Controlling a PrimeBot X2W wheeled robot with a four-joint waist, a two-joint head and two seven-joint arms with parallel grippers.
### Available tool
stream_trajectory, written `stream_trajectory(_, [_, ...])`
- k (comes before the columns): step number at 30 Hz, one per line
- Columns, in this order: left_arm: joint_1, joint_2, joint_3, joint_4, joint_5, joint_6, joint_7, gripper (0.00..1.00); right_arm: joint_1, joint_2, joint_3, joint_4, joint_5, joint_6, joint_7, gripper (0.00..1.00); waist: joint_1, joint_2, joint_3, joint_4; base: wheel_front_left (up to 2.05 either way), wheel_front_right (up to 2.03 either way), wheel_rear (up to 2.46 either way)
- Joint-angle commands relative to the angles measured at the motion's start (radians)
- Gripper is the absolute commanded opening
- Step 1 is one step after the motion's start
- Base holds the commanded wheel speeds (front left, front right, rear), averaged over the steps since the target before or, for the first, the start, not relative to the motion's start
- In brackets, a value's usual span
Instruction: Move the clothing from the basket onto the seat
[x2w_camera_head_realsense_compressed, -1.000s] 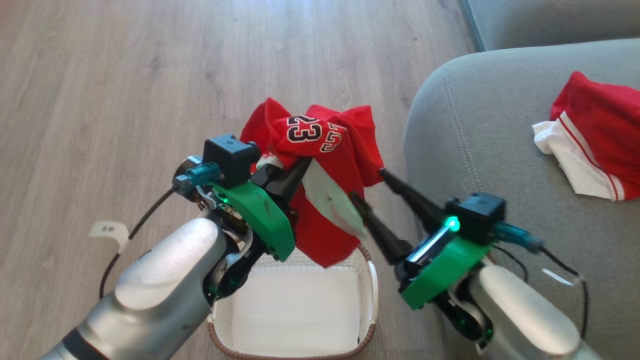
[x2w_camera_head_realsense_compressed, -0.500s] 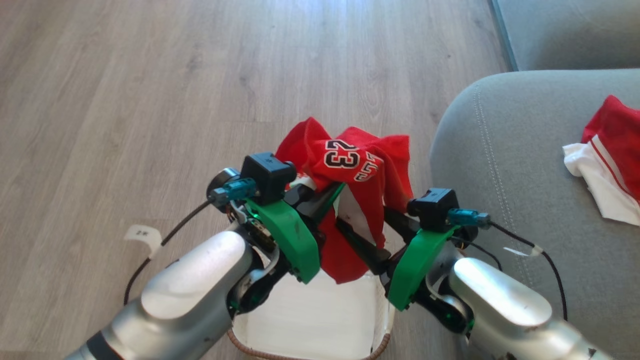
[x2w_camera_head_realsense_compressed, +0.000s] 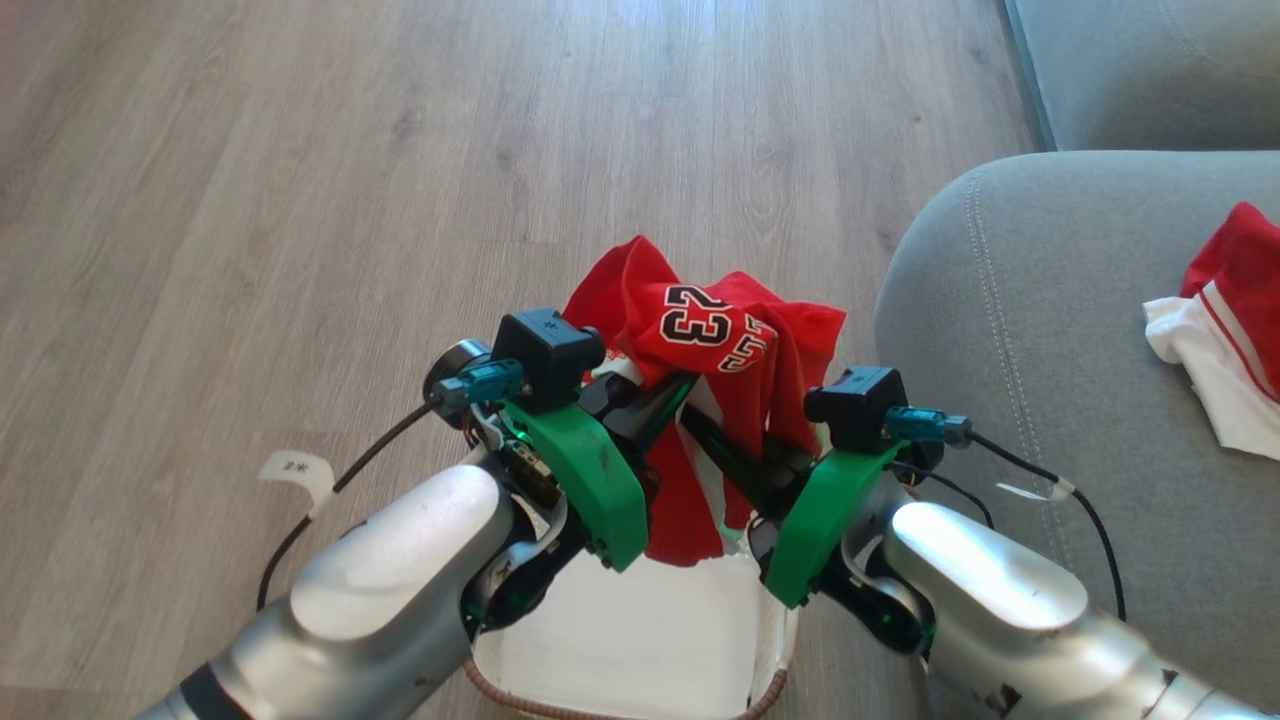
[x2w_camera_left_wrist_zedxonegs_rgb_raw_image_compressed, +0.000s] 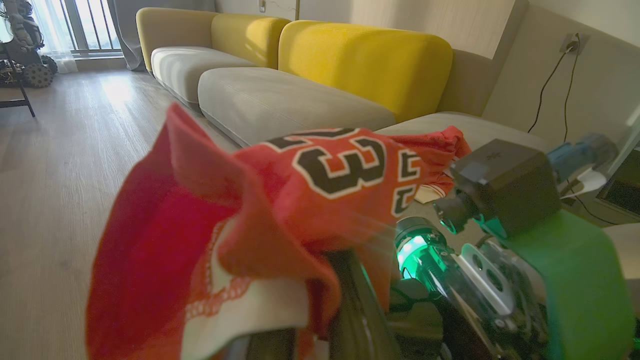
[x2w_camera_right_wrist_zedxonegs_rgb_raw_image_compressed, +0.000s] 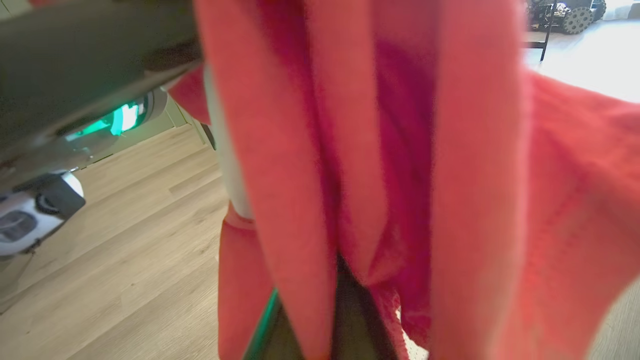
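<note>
The clothing in hand is a red jersey (x2w_camera_head_realsense_compressed: 700, 335) printed "23", hanging bunched above the basket (x2w_camera_head_realsense_compressed: 520, 690), whose cream floor is bare. My left gripper (x2w_camera_head_realsense_compressed: 680, 385) is shut on its upper folds, and the left wrist view has the jersey (x2w_camera_left_wrist_zedxonegs_rgb_raw_image_compressed: 325, 175) draped over the fingers. My right gripper (x2w_camera_head_realsense_compressed: 715, 445) reaches in from the right, just under the left one, and is shut on the hanging cloth; the jersey (x2w_camera_right_wrist_zedxonegs_rgb_raw_image_compressed: 400, 150) falls around its fingertips in the right wrist view. The grey seat (x2w_camera_head_realsense_compressed: 1050, 350) lies to the right, bearing another red and white garment (x2w_camera_head_realsense_compressed: 1225, 360).
Wood floor (x2w_camera_head_realsense_compressed: 300, 200) spreads ahead and to the left. A second grey cushion (x2w_camera_head_realsense_compressed: 1150, 70) sits at the top right. Beyond the jersey stand a grey sofa (x2w_camera_left_wrist_zedxonegs_rgb_raw_image_compressed: 280, 100) with yellow backrests (x2w_camera_left_wrist_zedxonegs_rgb_raw_image_compressed: 365, 65) and a wall with a hanging cord (x2w_camera_left_wrist_zedxonegs_rgb_raw_image_compressed: 550, 75).
My right gripper has swung in from the right, gone from open to shut on the jersey's hanging cloth, and now sits close to the left gripper. The head camera has shifted slightly.
</note>
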Motion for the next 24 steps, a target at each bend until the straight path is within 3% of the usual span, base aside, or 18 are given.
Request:
stream_trajectory(1, [-0.056, 0.019, 0.045, -0.023, -0.004, 0.007, -0.013, 0.00, -0.032, 0.007, -0.001, -0.024, 0.011, 0.000, -0.016, 0.00, 0.0000, 0.0000, 0.001, -0.002, 0.00, 0.00, 0.00])
stream_trajectory(5, [-0.054, 0.025, 0.047, -0.020, -0.005, 0.012, -0.016, 0.00, -0.030, -0.003, -0.013, -0.041, 0.019, 0.000, -0.020, 0.00, 0.0000, 0.0000, 0.002, -0.011, 0.00, 0.00, 0.00])
stream_trajectory(9, [-0.051, 0.030, 0.053, -0.024, -0.008, 0.020, -0.022, 0.01, -0.007, -0.012, -0.089, -0.082, 0.006, 0.000, -0.022, 0.00, 0.0000, 0.0000, 0.002, -0.023, 0.00, 0.00, 0.00])
stream_trajectory(12, [-0.042, 0.034, 0.055, -0.028, -0.009, 0.027, -0.027, 0.48, 0.028, -0.020, -0.163, -0.120, -0.024, 0.000, -0.022, 0.00, 0.0000, 0.0000, 0.001, -0.036, 0.00, 0.00, 0.00])
stream_trajectory(13, [-0.039, 0.035, 0.055, -0.030, -0.011, 0.029, -0.028, 0.82, 0.041, -0.023, -0.190, -0.132, -0.039, 0.000, -0.022, 0.00, 0.0000, 0.0000, 0.001, -0.040, 0.00, 0.00, 0.00])
stream_trajectory(15, [-0.032, 0.037, 0.053, -0.034, -0.012, 0.032, -0.029, 1.00, 0.069, -0.027, -0.246, -0.156, -0.070, 0.000, -0.022, 0.00, 0.0000, 0.0000, 0.001, -0.050, 0.00, 0.00, 0.00])
stream_trajectory(24, [-0.002, 0.062, 0.054, -0.058, -0.019, 0.048, -0.031, 1.00, 0.186, -0.037, -0.472, -0.267, -0.195, 0.000, -0.022, 0.00, 0.0000, 0.0000, 0.001, -0.114, 0.00, 0.00, 0.00])
